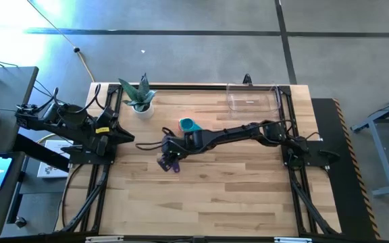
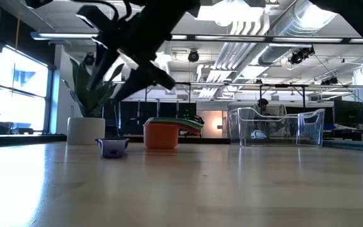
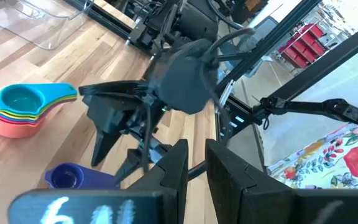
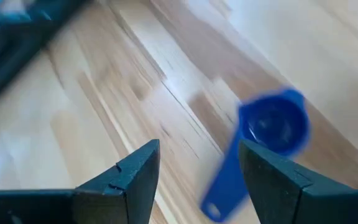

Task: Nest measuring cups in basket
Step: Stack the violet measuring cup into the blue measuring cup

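Note:
The purple measuring cup (image 1: 171, 165) (image 2: 112, 147) (image 4: 273, 127) stands alone on its base on the table, with its handle (image 4: 219, 186) lying flat. My right gripper (image 1: 169, 151) (image 4: 197, 152) hangs open above it, well clear of the table, and also shows in the left wrist view (image 3: 114, 158). The other cups sit nested in a stack (image 1: 189, 125) (image 2: 164, 133) (image 3: 17, 109), teal on top and orange at the bottom, just beyond the purple cup. The clear basket (image 1: 252, 98) (image 2: 276, 126) stands near the far right corner. My left gripper (image 1: 130, 138) (image 3: 197, 168) waits shut at the table's left edge.
A white pot with a green plant (image 1: 140, 102) (image 2: 86, 129) stands at the far left, close to the stack. Black frame rails (image 1: 107, 196) run along the table's left and right sides. Bare wood (image 1: 208, 202) fills the near half.

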Controlling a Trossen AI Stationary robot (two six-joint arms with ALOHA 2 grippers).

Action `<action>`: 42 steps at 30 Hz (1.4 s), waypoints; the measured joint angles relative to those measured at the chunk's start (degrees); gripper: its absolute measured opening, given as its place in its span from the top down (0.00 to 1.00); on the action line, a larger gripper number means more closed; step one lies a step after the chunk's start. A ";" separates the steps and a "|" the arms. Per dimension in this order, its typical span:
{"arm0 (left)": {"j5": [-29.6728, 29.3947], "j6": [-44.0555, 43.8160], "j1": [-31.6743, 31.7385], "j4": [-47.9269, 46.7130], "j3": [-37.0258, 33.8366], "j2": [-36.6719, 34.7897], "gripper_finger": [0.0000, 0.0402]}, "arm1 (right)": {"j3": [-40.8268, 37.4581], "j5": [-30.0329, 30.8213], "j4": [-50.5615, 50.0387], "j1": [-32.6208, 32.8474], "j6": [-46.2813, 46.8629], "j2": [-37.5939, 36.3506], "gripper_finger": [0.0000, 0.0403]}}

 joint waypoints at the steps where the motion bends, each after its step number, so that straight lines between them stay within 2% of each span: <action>1: 0.00 0.00 0.00 0.00 0.00 0.00 0.88 | -0.23 0.62 1.76 0.11 0.06 -0.01 0.48; 11: -0.02 0.02 0.00 0.00 0.00 -0.01 0.88 | -0.55 9.22 9.45 0.01 -2.03 0.81 0.48; 17: 0.00 -0.07 -0.02 0.00 0.00 0.00 0.88 | -0.59 7.24 8.31 0.38 -2.13 4.11 0.48; 42: -0.20 -0.05 -0.02 0.06 0.00 0.00 0.88 | -0.59 6.50 3.92 0.48 -9.70 7.18 0.48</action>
